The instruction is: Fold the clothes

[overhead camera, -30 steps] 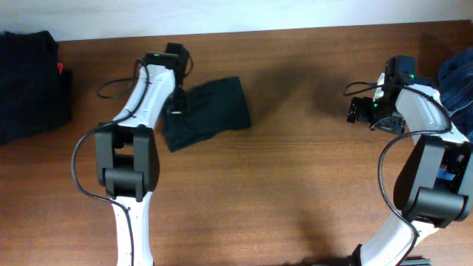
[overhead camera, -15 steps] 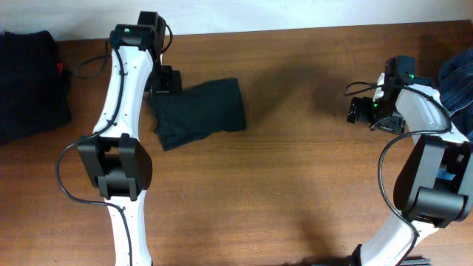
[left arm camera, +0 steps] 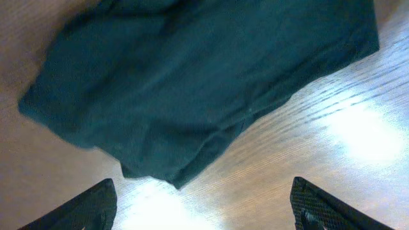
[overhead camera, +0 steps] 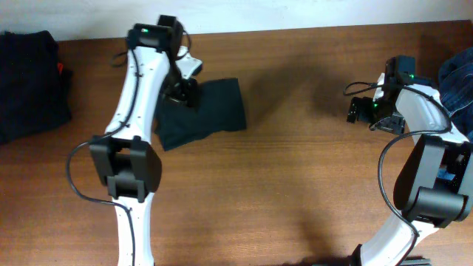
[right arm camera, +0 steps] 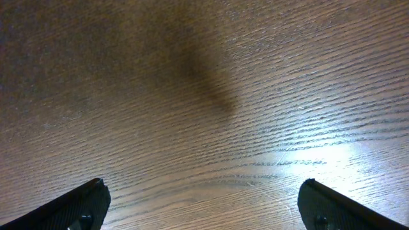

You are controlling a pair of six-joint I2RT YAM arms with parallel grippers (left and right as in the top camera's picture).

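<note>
A folded dark T-shirt (overhead camera: 211, 114) lies on the brown table (overhead camera: 295, 185), left of centre. In the left wrist view the T-shirt (left arm camera: 192, 83) fills the upper part of the picture, one folded corner pointing down toward the fingers. My left gripper (overhead camera: 182, 93) hovers over its upper left part. That left gripper (left arm camera: 204, 214) is open, with only bare wood between its fingertips (left arm camera: 86, 207). My right gripper (overhead camera: 361, 111) stands far to the right, away from the shirt. This right gripper (right arm camera: 208, 211) is open over bare wood.
A heap of dark clothes (overhead camera: 29, 85) with a small red spot lies at the far left edge. A blue garment (overhead camera: 458, 77) shows at the right edge behind the right arm. The table's back edge (overhead camera: 295, 29) meets a white wall.
My left arm has swung right, bringing its gripper from beside the T-shirt's left edge to over its upper left part. The T-shirt has shifted slightly left, and the right arm has not moved.
</note>
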